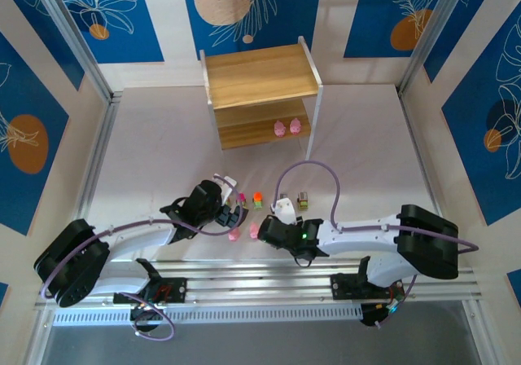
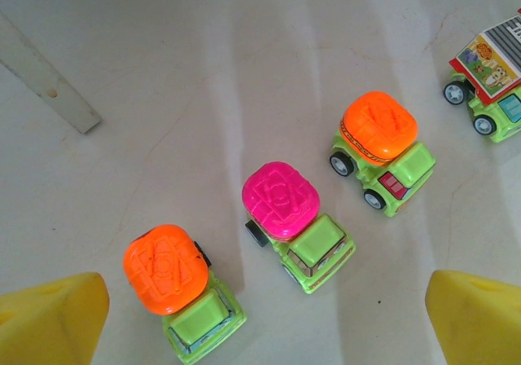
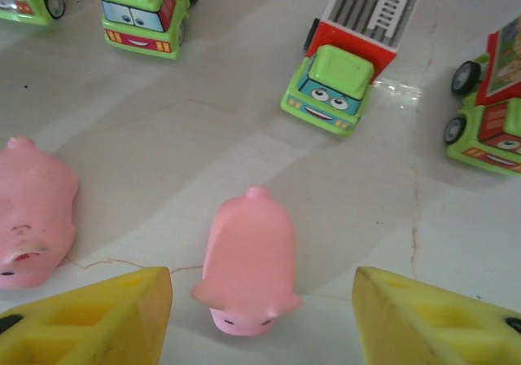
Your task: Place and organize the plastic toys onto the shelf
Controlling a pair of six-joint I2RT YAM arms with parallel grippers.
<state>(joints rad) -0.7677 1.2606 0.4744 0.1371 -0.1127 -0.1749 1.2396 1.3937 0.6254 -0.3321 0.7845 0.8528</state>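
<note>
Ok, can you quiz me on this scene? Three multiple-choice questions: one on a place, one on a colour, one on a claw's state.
1. The shelf holds two pink toys on: A its top tier; B its lower tier; C both tiers.
2. The car between the two orange-topped ones has a top coloured: A magenta; B blue; C white.
3. The right gripper is: A shut on a car; B gripping the shelf; C open around a pink pig.
1 B, both stand under the top board. 2 A, a magenta dome. 3 C, gaps show beside the pig.
</note>
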